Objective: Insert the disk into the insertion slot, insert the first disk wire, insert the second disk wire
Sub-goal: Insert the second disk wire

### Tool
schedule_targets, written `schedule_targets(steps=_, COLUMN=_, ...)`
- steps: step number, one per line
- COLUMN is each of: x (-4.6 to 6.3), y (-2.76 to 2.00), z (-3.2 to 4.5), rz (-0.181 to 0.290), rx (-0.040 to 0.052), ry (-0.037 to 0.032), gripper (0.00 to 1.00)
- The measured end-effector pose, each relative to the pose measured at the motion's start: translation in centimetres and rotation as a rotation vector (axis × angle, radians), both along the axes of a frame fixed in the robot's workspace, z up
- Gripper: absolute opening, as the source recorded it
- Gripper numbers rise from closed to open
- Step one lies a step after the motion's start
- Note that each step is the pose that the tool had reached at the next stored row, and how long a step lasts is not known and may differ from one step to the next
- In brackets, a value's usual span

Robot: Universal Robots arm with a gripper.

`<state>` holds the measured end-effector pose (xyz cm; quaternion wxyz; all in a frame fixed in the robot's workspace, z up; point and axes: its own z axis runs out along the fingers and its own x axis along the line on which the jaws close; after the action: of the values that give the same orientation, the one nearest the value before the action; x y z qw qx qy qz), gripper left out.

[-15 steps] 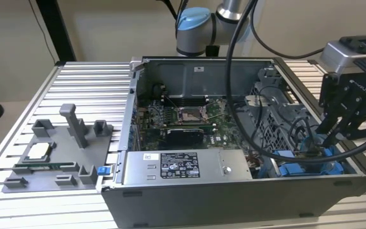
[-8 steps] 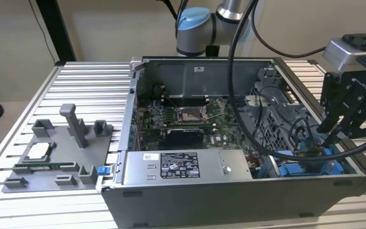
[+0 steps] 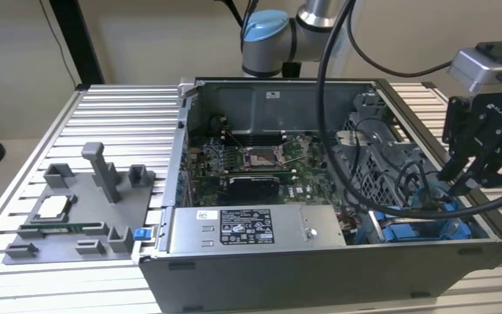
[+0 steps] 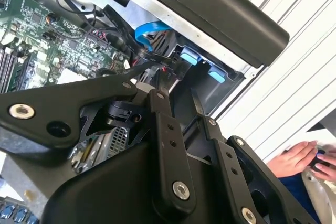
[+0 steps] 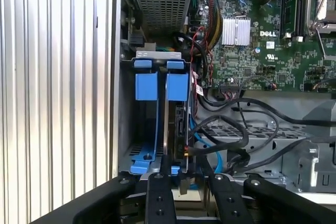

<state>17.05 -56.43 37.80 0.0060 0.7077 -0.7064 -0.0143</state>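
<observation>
My gripper [image 3: 454, 183] hangs over the drive bay at the case's front corner on the exterior view's right. In the first wrist view the disk [image 5: 179, 124] stands edge-on in the insertion slot [image 5: 142, 157], its blue bracket tab [image 5: 177, 85] at the far end. The gripper [image 5: 185, 174] sits right at the disk's near end, and its fingers stand open around the plug of a black disk wire [image 5: 195, 150] that touches the disk's edge. How deep the plug sits is hidden. In the second wrist view the gripper [image 4: 176, 98] is low beside the blue tabs [image 4: 190, 56].
Loose black cables [image 5: 236, 129] loop beside the bay over the perforated cage. The silver power-supply box [image 3: 251, 229] lies along the case front, next to the motherboard [image 3: 260, 163]. A grey fixture tray [image 3: 68, 216] sits on the slatted table. A person's hand [image 4: 299, 158] rests outside the case.
</observation>
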Motion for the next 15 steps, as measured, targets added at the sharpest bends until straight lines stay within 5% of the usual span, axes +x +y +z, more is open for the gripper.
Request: schedule_targets(steps=15, x=1.2, y=-0.2, z=0.1, rz=0.0, rx=0.0012, ry=0.0076, gripper=1.0)
